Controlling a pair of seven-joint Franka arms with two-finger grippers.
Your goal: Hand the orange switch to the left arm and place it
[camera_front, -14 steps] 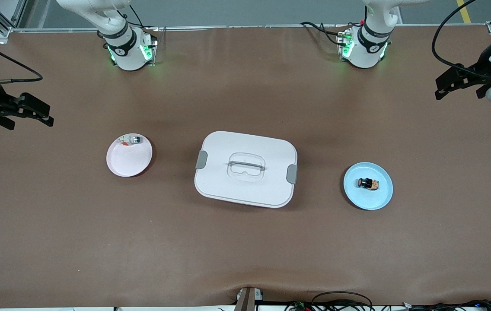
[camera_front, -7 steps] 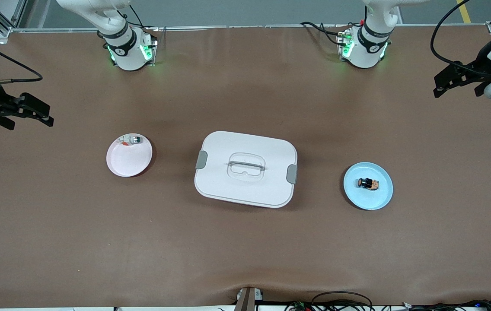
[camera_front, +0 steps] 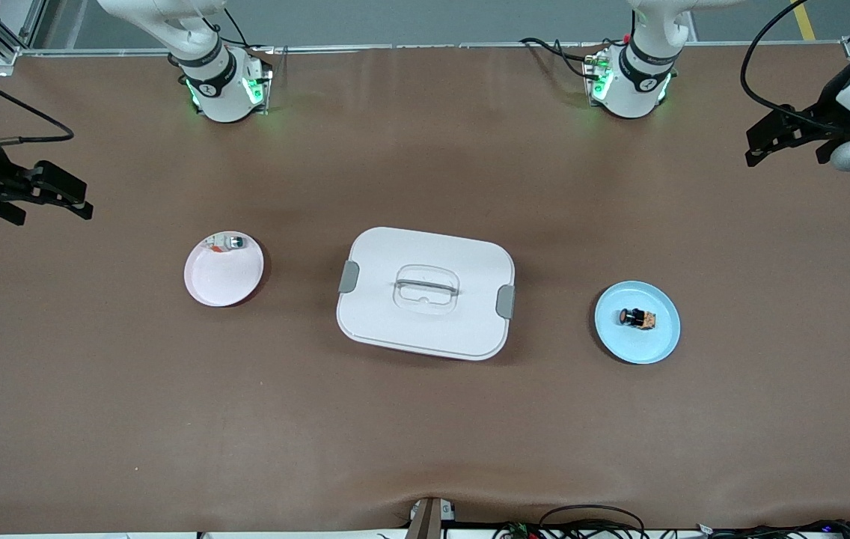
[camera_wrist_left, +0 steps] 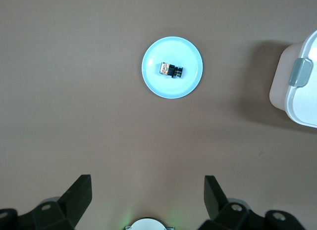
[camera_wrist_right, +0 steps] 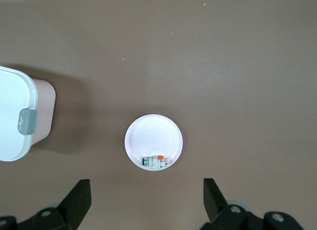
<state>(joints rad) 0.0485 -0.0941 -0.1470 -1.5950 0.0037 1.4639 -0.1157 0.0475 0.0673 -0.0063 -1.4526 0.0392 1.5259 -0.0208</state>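
The orange switch (camera_front: 637, 318) (camera_wrist_left: 171, 69) is a small silver-clear part with a red-orange bit. It lies on its side on a pale pink plate toward the right arm's end of the table. The white box (camera_front: 426, 292) with grey latches stands shut at mid-table, its corner showing in both wrist views (camera_wrist_left: 302, 91) (camera_wrist_right: 12, 121). My left gripper (camera_front: 763, 144) (camera_wrist_left: 147, 190) hangs open and empty over bare table at the left arm's end, well apart from the blue plate. My right gripper (camera_front: 79, 201) (camera_wrist_right: 146, 193) hangs open and empty over the table's right-arm end.
A pale pink plate (camera_front: 219, 284) (camera_wrist_right: 153, 133) lies between the box and the right arm's end, with the orange switch at its rim. Brown table cover (camera_front: 425, 434) spreads wide around everything.
My left gripper has drifted slightly toward the robots' bases. The right arm, the switch, the box and both plates have not moved.
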